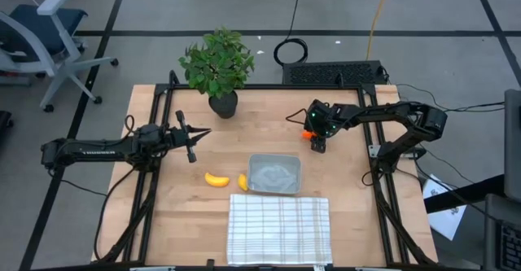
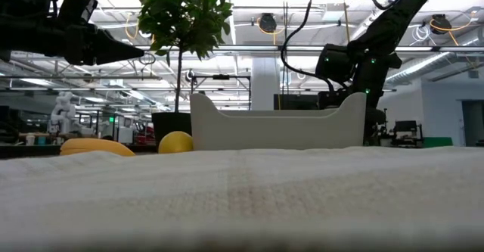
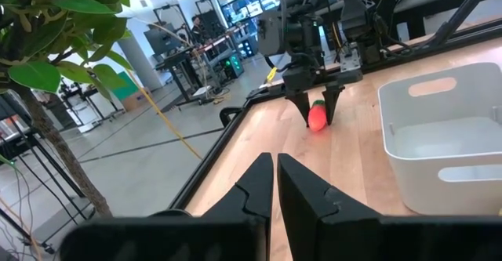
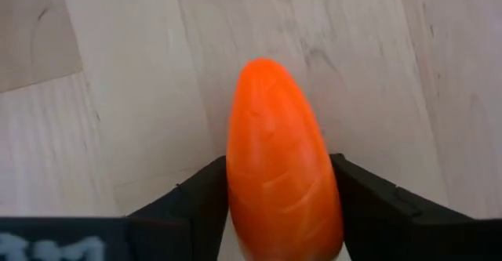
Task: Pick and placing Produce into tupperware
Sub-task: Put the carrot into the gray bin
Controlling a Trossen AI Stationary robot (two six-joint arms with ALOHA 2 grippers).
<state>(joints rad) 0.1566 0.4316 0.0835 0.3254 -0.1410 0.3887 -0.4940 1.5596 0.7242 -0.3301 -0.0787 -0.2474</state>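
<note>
The orange carrot (image 3: pixel 317 117) lies between the fingers of my right gripper (image 1: pixel 317 143) at the table's far right part, beyond the tupperware. My right gripper is shut on it. The tupperware (image 1: pixel 274 174), a pale rectangular tub, sits on its base mid-table. The curved banana (image 1: pixel 216 179) and the small yellow lemon piece (image 1: pixel 242 181) lie on the wood just left of the tub. My left gripper (image 3: pixel 274 179) hovers left of centre, shut and holding nothing, pointing toward the right arm. My right gripper pinches the carrot's thick body (image 4: pixel 282 206) between its two fingers (image 4: pixel 196 202), coming from above and pointing down. The carrot's rounded orange tip (image 4: pixel 267 73) is pointing left. Whether the tip touches the table, I cannot tell.
A leafy potted plant (image 1: pixel 218 67) stands at the far edge, left of centre. A white checked cloth (image 1: pixel 278 229) lies at the near edge in front of the tub. Bare wood stretches on the left and right of the table (image 1: pixel 163 214).
</note>
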